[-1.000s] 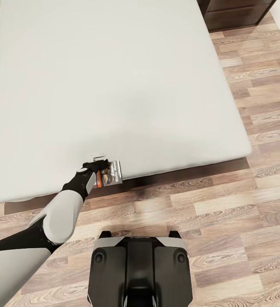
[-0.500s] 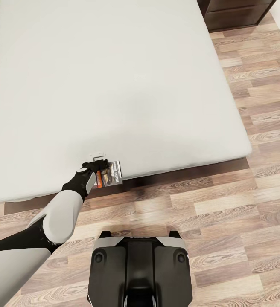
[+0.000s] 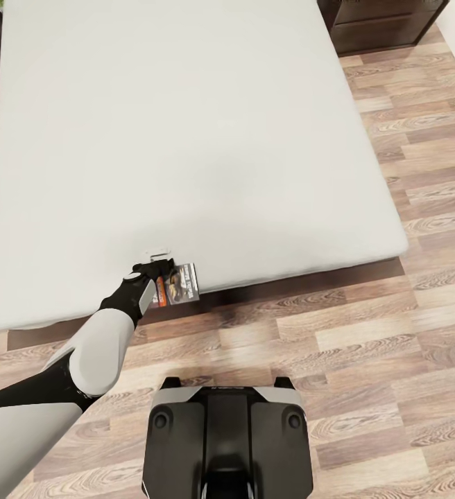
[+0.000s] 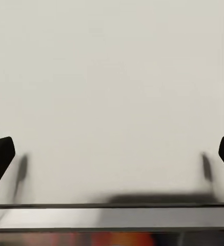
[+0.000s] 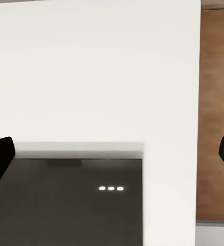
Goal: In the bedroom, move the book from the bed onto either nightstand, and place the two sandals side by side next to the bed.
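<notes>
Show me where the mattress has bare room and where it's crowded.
Nearly the whole bed is bare, from its far edge to the near edge. The only crowded spot is the near edge, where the left end effector sits at the book, which overhangs toward the floor.

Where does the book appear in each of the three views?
Head view: the book lies at the mattress's near edge, beside the left gripper.
Left wrist view: a blurred orange strip at the frame edge, probably its cover.
Right wrist view: not in it.
Shared landmark: the pale mattress.
</notes>
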`<state>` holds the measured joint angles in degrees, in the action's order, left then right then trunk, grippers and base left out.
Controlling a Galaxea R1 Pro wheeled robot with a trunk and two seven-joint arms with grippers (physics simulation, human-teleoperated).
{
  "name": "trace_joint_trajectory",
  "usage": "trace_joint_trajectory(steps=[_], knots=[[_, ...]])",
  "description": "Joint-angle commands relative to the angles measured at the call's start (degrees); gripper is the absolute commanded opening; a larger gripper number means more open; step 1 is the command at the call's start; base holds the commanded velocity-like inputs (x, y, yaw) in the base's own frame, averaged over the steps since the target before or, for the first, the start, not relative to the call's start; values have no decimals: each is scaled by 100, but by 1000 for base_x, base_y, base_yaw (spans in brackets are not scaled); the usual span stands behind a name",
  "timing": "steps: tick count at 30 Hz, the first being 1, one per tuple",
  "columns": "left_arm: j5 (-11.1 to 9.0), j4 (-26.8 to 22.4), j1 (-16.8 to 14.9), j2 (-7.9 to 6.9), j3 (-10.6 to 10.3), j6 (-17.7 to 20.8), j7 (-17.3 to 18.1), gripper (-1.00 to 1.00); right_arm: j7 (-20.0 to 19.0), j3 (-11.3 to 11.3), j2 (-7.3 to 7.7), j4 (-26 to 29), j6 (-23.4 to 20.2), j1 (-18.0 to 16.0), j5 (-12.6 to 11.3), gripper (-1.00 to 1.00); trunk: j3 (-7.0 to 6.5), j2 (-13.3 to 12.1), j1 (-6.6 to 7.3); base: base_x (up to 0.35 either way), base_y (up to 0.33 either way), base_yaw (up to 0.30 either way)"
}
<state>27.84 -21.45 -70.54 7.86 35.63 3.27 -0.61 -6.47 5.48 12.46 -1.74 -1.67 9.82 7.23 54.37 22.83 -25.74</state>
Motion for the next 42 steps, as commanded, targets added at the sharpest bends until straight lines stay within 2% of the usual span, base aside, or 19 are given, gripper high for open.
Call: trace_joint_trajectory(steps=[1,14,32,36,38,39,40,41,42], knots=[[36,-11,-2,6,23,28,-5,100,-19,49,2,7,-18,3,59,100,-3,8,-4,0,0,0],[47,-13,-1,11,23,18,-9,100,-20,49,20,7,-18,3,59,100,-101,8,-4,0,0,0],[45,-114,-32,15,29,144,4,100,-21,49,19,7,-4,3,59,100,-117,8,-4,0,0,0],[25,-558,-53,36,35,613,17,100,-21,49,20,11,-2,3,58,100,-117,8,-4,0,0,0],[8,-914,-61,52,37,1013,33,100,-21,49,20,15,-1,3,55,100,-117,8,-4,0,0,0],[-46,-1295,-70,66,38,1445,46,100,-21,49,17,20,-1,3,55,100,-117,8,-4,0,0,0],[-93,-1479,-74,72,37,1656,51,100,-21,47,16,23,0,3,54,100,-117,8,-4,0,0,0],[-93,-1479,-74,72,37,1656,51,100,-21,47,16,23,0,3,54,100,-117,8,-4,0,0,0],[-202,-1824,-80,78,35,2041,60,100,-21,45,12,30,-2,3,53,100,-117,8,-4,0,0,0]])
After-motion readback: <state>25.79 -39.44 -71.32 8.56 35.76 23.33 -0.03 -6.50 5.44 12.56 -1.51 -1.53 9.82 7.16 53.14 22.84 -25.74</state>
